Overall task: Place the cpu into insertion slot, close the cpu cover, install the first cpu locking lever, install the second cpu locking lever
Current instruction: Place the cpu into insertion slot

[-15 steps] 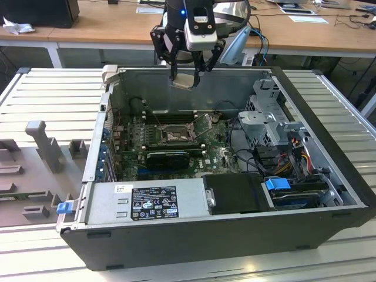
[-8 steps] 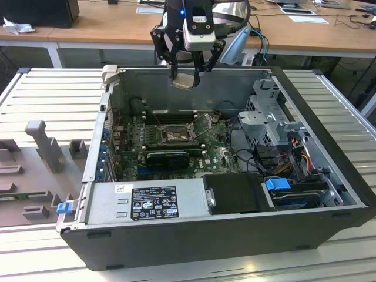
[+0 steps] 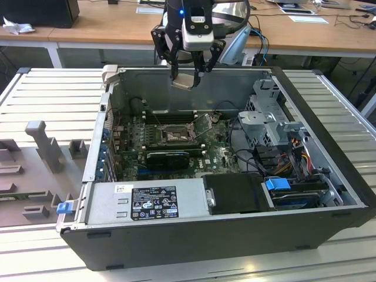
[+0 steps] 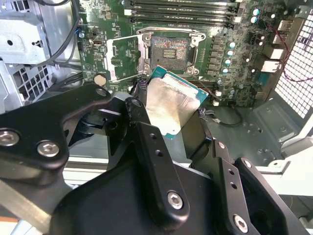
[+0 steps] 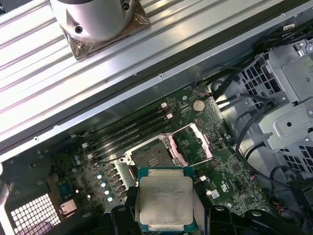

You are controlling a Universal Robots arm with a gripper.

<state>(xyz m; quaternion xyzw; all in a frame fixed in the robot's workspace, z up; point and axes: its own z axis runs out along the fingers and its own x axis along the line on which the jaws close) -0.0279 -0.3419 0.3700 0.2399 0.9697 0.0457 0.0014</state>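
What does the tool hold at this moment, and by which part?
The tool holds the cpu, gripped by two opposite side edges.

No print can be read. A black label (image 3: 154, 202) with white marks and symbols lies on top of the power supply (image 3: 189, 200). A small white sticker (image 3: 121, 188) sits on the power supply too, just beside that label. Both are too small to make out. In the first wrist view, faint engraving covers the cpu (image 5: 165, 199) lid, also illegible.
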